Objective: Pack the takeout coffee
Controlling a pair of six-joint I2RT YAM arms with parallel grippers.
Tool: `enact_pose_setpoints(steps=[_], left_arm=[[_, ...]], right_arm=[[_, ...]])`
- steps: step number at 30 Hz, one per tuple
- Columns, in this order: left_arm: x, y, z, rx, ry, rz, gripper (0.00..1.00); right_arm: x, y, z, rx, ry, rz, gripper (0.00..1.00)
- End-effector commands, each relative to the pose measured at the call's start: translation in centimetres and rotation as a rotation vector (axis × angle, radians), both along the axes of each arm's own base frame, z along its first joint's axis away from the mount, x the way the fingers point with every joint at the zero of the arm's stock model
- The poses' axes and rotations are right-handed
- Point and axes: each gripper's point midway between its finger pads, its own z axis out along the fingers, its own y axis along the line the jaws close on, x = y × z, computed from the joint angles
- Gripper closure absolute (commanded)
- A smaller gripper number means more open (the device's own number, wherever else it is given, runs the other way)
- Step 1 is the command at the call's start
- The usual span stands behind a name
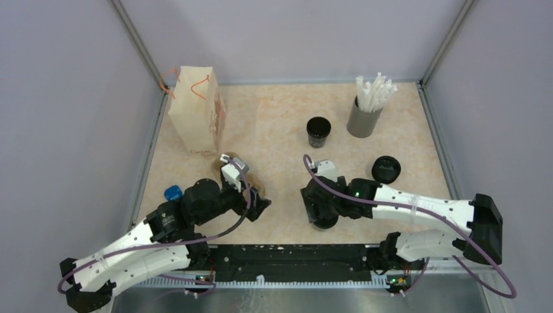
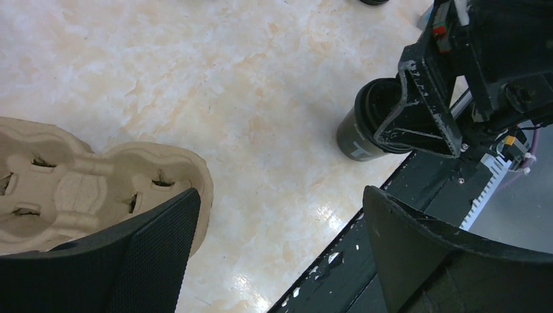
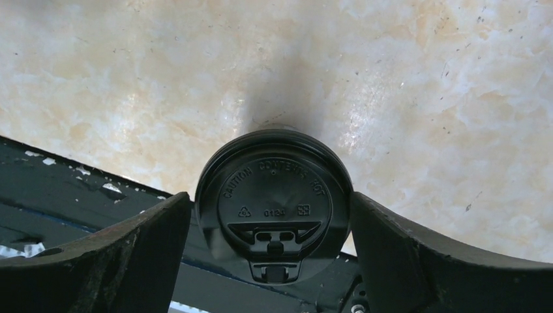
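Embossed on the black lid of the lidded cup: "CAUTION CONTENTS HOT" around the rim, with a recycling mark, the digits "0124" and a small square symbol below. On the side wall of that cup, in the left wrist view: a white mark, too partial to read. On the paper bag, far beyond and to the left of the lidded cup: a reddish print, illegible. Right gripper: jaws spread wide, one either side of the lidded cup, fingers just beside the lid rim. Contact cannot be confirmed. Cup standing on the table at its near edge. Left gripper: jaws spread wide, nothing between them, positioned left of the lidded cup, one finger above the edge of the pulp cup carrier, no grip on it. Beyond the lidded cup: an open cup. Farther back and to the right: a grey holder of wrapped straws. Right of the lidded cup and slightly beyond: a loose black lid.
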Motion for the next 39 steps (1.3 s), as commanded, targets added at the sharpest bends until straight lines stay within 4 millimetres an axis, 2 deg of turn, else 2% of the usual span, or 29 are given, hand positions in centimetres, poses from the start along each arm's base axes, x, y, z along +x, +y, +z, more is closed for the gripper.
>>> enact_pose_setpoints(steps=[1, 8, 15, 27, 39], left_arm=[[-0.1, 0.0, 0.7, -0.019, -0.023, -0.013, 0.01], [-0.2, 0.2, 1.0, -0.034, -0.032, -0.007, 0.01], [-0.1, 0.3, 1.1, -0.037, -0.036, -0.001, 0.01], [0.0, 0.4, 1.2, -0.037, -0.042, 0.006, 0.01], [0.1, 0.8, 1.6, -0.05, -0.056, 0.021, 0.01]], right_arm=[[0.3, 0.7, 1.0, 0.007, -0.029, -0.018, 0.13], [-0.2, 0.3, -0.3, -0.019, -0.008, -0.021, 0.19], [-0.5, 0.7, -0.4, -0.019, -0.01, -0.013, 0.24], [-2.8, 0.9, -3.9, -0.105, 0.012, -0.014, 0.25], [-4.5, -0.3, -7.9, -0.166, 0.063, -0.033, 0.28]])
